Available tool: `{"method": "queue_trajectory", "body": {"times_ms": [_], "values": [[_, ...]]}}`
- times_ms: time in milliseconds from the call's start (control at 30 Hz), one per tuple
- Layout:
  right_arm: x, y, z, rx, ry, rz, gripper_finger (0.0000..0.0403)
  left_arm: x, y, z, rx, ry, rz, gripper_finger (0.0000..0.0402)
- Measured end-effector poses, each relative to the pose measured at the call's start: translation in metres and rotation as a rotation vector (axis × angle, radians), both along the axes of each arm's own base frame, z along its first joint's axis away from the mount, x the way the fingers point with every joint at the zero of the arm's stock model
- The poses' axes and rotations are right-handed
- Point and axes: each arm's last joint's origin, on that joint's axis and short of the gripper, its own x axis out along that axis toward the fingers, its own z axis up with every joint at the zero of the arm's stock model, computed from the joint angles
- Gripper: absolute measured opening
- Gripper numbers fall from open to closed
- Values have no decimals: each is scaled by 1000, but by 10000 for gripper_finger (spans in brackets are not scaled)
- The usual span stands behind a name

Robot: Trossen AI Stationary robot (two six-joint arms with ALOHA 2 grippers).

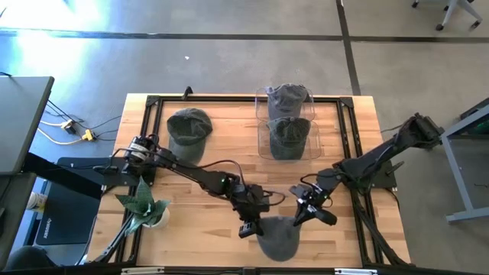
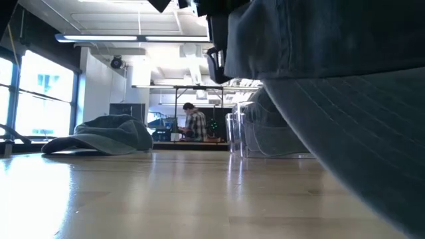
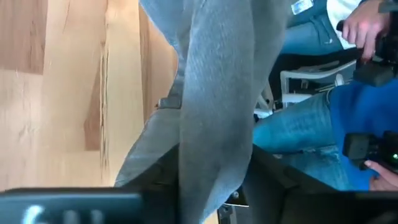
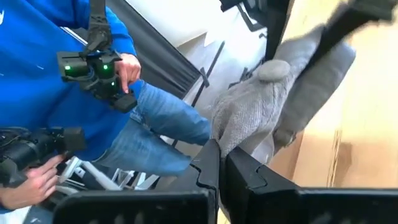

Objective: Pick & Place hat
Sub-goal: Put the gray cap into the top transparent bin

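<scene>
A grey hat [image 1: 279, 238] is at the table's near edge, between my two grippers. My left gripper [image 1: 249, 226] is closing on its left side and my right gripper [image 1: 303, 215] is shut on its right side. In the low view this hat [image 2: 319, 79] fills the right half, its left part raised above the wood. A second hat [image 1: 189, 131] lies flat on its brim at the far left. Two more hats [image 1: 288, 98] [image 1: 289, 138] sit in a clear container [image 1: 313, 126] at the far middle. My left gripper is closing on a fold of the hat's grey cloth [image 3: 208, 146] between its two fingers, coming in from the table's left, slanting down. The cloth runs back between the fingers; a strap buckle [image 3: 166, 102] shows beside it. Which part of the hat this is, I cannot tell. My right gripper pinches the cloth of the hat's crown [image 4: 233, 140] at its fingertips [image 4: 210, 163], coming nearly level from the table's right. The crown's top button [image 4: 273, 70] shows a little beyond the pinch. The cloth bunches up just ahead of the tips.
A potted green plant [image 1: 145, 205] stands at the near left. A black frame [image 1: 153, 103] runs around the tabletop. Beyond the near edge a person in blue [image 4: 37, 56] holds controllers. Bare wood [image 1: 229, 145] lies between the far-left hat and the container.
</scene>
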Motion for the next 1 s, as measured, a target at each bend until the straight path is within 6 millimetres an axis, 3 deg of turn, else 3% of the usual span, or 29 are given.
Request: {"method": "queue_trajectory", "body": {"times_ms": [267,533,700,833,1000], "values": [[-8,9,5,61,37,72,3,-2,-3,10,-65,-77,-158,9],[-7,10,8,15,-58,43,9,2,-7,24,-176,-202,-269,37],[-6,9,7,-36,-107,23,15,7,9,24,-109,-281,-268,36],[-5,6,4,-87,-123,29,60,11,20,24,-76,-323,-267,10],[-5,-2,-5,-216,-123,43,168,12,27,24,-75,-333,-280,7]]}}
